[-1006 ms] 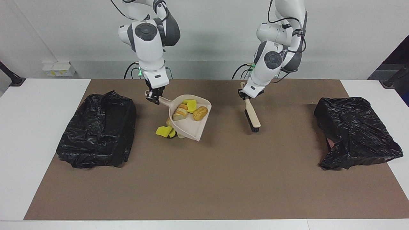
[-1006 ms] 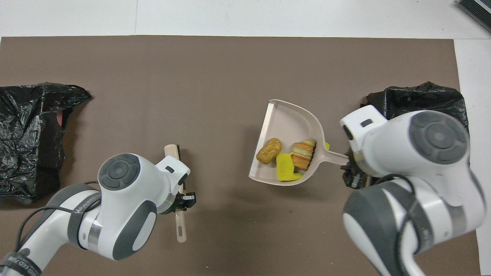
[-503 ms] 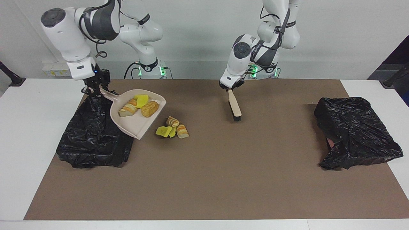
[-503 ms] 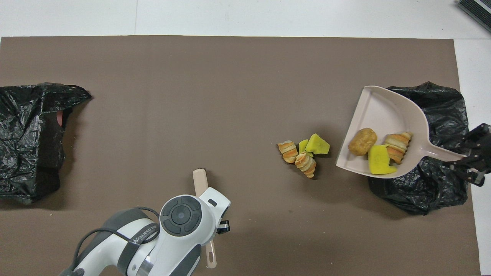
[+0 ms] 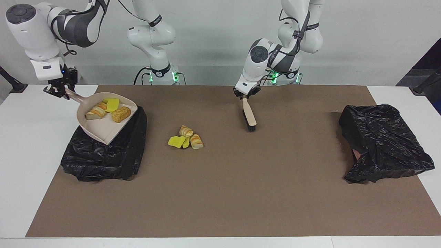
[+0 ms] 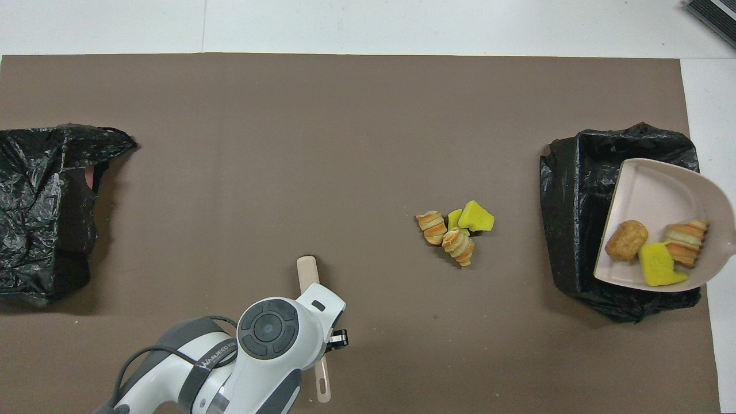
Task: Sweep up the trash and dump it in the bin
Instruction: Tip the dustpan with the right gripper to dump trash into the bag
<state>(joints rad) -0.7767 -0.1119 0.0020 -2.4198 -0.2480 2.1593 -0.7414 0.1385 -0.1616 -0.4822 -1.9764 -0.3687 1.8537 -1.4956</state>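
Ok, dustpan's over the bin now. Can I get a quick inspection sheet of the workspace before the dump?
Surface: brown mat on a white table, flat.
Job's things: dustpan tilted over the bin at the right arm's end, carrying a bun, a yellow chunk and a striped piece. Loose pile of two striped and two yellow pieces lies unswept mid-mat. Brush slanted, bristles on the mat.
Clutter: nothing seen; a second bin sits at the left arm's end.
Grippers: right gripper shut on the dustpan handle; left gripper at the brush handle's end.
Cables: cables at the arm bases, off the mat.
Surroundings: white wall.
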